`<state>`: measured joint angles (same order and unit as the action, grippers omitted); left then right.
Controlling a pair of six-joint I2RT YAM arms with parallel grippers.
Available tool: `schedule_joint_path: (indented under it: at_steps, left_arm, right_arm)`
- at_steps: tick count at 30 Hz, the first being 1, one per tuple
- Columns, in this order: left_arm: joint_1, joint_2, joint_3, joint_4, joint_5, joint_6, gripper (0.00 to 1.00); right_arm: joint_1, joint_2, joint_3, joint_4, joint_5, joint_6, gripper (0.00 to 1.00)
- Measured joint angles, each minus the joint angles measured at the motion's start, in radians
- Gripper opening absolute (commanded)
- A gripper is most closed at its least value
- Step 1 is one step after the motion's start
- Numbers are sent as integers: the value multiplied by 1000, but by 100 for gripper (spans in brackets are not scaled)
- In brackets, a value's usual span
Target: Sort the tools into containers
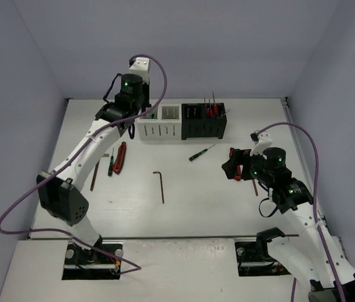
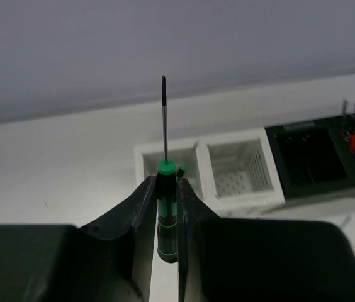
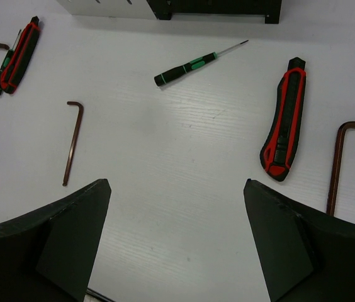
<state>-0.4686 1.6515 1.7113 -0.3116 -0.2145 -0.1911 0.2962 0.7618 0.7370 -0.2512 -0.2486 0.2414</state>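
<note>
Robot lab: white table (image 1: 184,214) boxed in by plain walls (image 1: 215,44)

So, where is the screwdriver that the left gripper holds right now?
In the left wrist view, the green screwdriver stands tip-up between the left gripper fingers, close to the left compartment of the white container.

Light even, diffuse, from overhead; cool lavender cast on the walls (image 1: 184,44). White table (image 1: 190,214) bright, not blown out, with a faint sheen mid-frame in the right wrist view. Red-and-black knife (image 3: 284,119) there sharp, its shadow thin and soft. Left wrist view: green-handled screwdriver (image 2: 166,168) crisp, white box (image 2: 243,202) behind slightly soft. Top view: walls dimmer toward the sides.
</note>
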Motion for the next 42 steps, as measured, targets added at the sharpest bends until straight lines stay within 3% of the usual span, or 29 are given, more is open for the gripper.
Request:
schedule_joint_path:
  at_steps: [5,11,19,27,34,42]
  left_arm:
    - [65,171,53,197,50,158,0]
    - [83,347,151,293,110,250,0]
    - [110,392,149,324,156,261,0]
    - [120,388,118,289,189,258,6]
    - [120,386,81,273,223,238,25]
    - [120,374,76,212,239,232,36]
  right_arm:
    - [0,7,10,1,5,-1,85]
    - [0,8,13,0,5,4,85]
    - [0,8,19,0,11,19,85]
    - [0,9,19,0,22,23,86]
    - [0,9,19,0,25,30,86]
    - [0,6,19,0,24,45,86]
